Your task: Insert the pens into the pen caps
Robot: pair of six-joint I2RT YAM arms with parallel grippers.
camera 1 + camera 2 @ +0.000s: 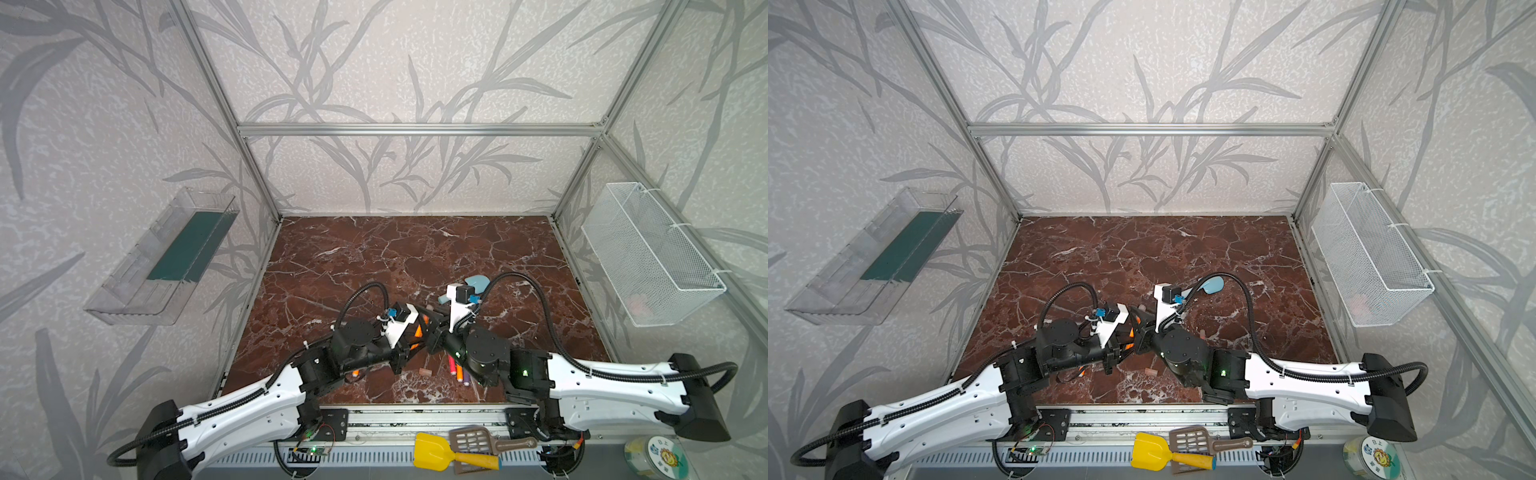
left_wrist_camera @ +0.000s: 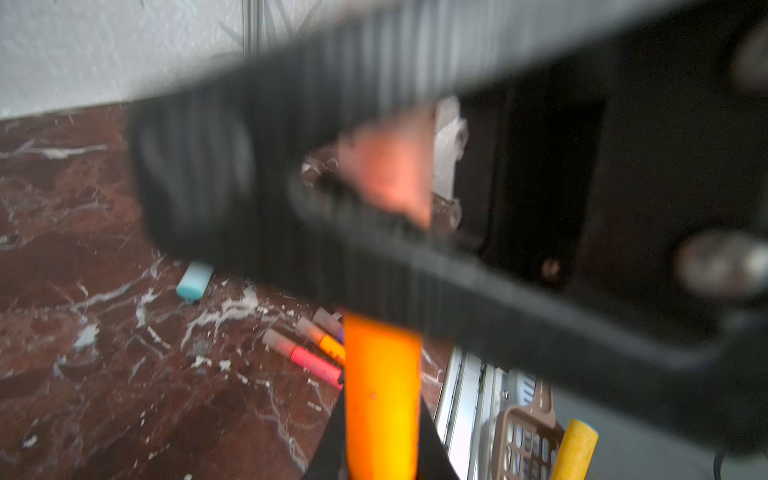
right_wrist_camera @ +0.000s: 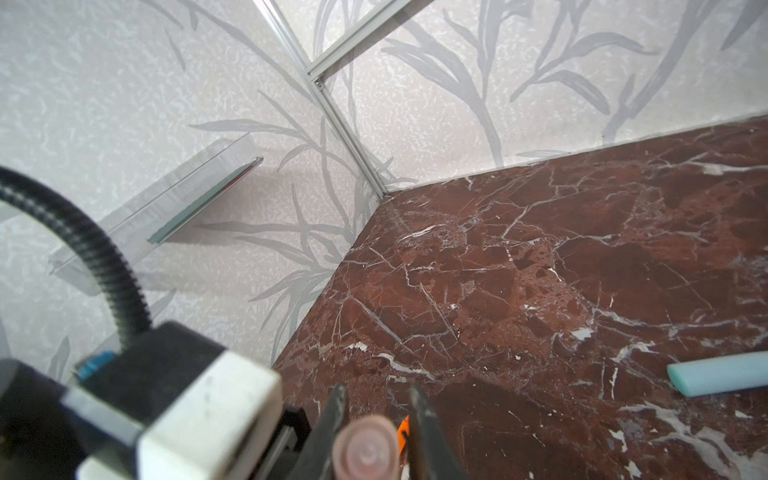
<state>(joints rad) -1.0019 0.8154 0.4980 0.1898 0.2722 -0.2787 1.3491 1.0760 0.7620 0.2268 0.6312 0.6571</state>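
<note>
The far half of the marble table (image 1: 395, 249) is seen bare from wall to wall. The near centre is crowded: the left arm (image 1: 249, 399) and right arm (image 1: 602, 374) are seen wrist to wrist there, with black cables (image 1: 515, 274) arched above. A light-blue shovel (image 1: 477, 282) is laid just behind the right wrist. Capped pens (image 1: 459, 372) and a loose cap (image 1: 424, 371) are scattered near the front edge.

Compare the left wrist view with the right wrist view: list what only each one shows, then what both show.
Left wrist only: three capped pens lying together on the marble table, plus a yellow handle and a tan scoop beyond its edge. Right wrist only: the clear wall shelf and the left arm's camera. Both: the orange pen, the cap, the blue handle and the table.
</note>
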